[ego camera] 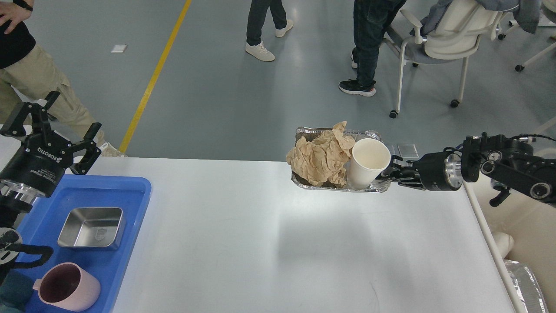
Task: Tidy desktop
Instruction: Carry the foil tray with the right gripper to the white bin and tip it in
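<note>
The desk (278,243) is nearly bare. The right pincer (388,174) grips the right rim of a foil tray (332,186), holding it in the air over the desk's far edge, towards the right corner. The tray carries crumpled brown paper (321,158) and a white paper cup (368,163) standing by the gripped end. The left pincer (61,126) hangs open and empty above the far left corner, over a blue bin (134,204) that holds a steel dish (92,227) and a pink mug (65,287).

By my reading, the reusable ware is already sorted into the bin and the rubbish is gathered in the tray. What seems left is carrying the tray off past the right edge, where something foil-like shows below the desk, and releasing it there.
</note>
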`<act>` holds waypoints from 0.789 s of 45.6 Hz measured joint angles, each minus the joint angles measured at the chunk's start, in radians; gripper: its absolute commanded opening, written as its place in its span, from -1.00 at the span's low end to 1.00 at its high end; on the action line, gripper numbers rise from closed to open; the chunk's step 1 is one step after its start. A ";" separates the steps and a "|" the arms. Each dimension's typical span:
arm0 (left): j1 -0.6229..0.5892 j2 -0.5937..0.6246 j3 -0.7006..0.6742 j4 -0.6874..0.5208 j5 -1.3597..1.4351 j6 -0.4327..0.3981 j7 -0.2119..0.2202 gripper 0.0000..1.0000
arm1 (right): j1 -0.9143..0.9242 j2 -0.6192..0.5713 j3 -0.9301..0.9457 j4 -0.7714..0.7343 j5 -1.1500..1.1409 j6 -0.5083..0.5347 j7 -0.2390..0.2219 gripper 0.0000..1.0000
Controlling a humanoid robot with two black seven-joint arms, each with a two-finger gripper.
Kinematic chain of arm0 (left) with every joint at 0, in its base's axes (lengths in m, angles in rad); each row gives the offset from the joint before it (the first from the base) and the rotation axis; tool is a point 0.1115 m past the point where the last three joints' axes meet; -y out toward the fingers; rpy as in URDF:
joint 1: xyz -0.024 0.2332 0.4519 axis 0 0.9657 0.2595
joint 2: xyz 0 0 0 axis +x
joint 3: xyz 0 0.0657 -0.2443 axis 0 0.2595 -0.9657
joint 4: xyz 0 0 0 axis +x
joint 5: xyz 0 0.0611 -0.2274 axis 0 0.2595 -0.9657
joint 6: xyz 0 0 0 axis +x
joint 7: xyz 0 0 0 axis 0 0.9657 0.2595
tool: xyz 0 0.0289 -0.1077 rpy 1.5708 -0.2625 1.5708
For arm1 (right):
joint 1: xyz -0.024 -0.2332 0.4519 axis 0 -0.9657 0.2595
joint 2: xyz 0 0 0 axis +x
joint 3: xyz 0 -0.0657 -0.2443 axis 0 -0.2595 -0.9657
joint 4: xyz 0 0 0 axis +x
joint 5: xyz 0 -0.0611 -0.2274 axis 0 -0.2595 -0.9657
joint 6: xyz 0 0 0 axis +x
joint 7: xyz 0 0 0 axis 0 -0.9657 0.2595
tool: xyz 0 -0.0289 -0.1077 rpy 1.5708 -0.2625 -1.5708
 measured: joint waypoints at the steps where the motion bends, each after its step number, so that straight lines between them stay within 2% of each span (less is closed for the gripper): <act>1: 0.006 -0.004 -0.005 0.001 -0.023 0.000 0.000 0.95 | -0.005 -0.007 0.002 0.000 0.006 0.000 0.000 -1.00; 20: 0.100 -0.079 -0.132 0.000 -0.109 -0.056 -0.001 0.95 | -0.119 -0.199 0.064 0.001 0.213 0.002 0.002 -1.00; 36: 0.111 -0.094 -0.134 0.001 -0.160 -0.058 0.012 0.95 | -0.246 -0.373 0.071 -0.010 0.429 0.000 0.002 -1.00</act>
